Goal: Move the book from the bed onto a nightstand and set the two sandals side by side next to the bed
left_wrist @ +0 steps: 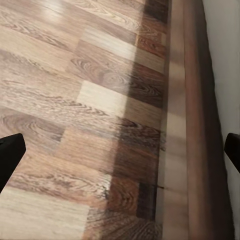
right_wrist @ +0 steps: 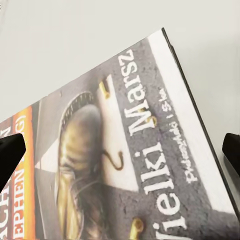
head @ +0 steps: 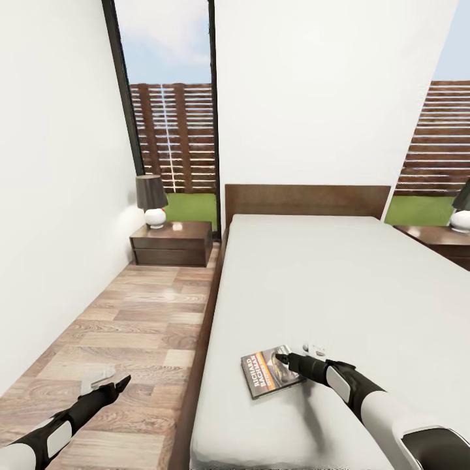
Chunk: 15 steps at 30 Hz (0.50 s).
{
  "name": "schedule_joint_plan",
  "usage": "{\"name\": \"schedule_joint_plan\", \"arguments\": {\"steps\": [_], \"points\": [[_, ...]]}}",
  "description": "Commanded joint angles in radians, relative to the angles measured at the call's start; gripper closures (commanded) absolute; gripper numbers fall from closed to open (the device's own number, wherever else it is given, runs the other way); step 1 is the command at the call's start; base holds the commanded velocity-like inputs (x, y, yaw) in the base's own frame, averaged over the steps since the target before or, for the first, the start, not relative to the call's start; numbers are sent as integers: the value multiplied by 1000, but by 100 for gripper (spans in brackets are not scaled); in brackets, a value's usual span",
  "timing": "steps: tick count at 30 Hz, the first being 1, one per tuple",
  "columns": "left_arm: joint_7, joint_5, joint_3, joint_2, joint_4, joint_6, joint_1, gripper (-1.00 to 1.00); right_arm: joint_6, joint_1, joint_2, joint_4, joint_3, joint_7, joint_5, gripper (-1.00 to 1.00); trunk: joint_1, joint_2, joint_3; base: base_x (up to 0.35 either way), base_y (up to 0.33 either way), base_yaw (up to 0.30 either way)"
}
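The book lay flat near the foot of the bed; the right gripper hovered over its cover, fingers apart. The left gripper hung spread above the plank floor beside the bed

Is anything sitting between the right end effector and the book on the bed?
Nothing visible. The right end effector hangs directly over the book, which lies flat on the bed. In the right wrist view the cover sits unobstructed between the open fingers.
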<state>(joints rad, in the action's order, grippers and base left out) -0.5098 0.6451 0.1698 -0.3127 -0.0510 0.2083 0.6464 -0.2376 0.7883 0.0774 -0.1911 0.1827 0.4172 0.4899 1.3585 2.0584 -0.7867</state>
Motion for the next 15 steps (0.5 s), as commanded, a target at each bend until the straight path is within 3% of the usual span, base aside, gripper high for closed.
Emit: {"name": "schedule_joint_plan", "arguments": {"steps": [1, 15], "points": [[-3, 7, 8, 0, 1, 5, 1, -100, -6, 0, 1, -1, 9, 0, 10, -100, 4, 8, -4, 0, 0, 0], [-3, 7, 8, 0, 1, 5, 1, -100, -6, 0, 1, -1, 9, 0, 10, -100, 4, 8, -4, 0, 1, 0]]}}
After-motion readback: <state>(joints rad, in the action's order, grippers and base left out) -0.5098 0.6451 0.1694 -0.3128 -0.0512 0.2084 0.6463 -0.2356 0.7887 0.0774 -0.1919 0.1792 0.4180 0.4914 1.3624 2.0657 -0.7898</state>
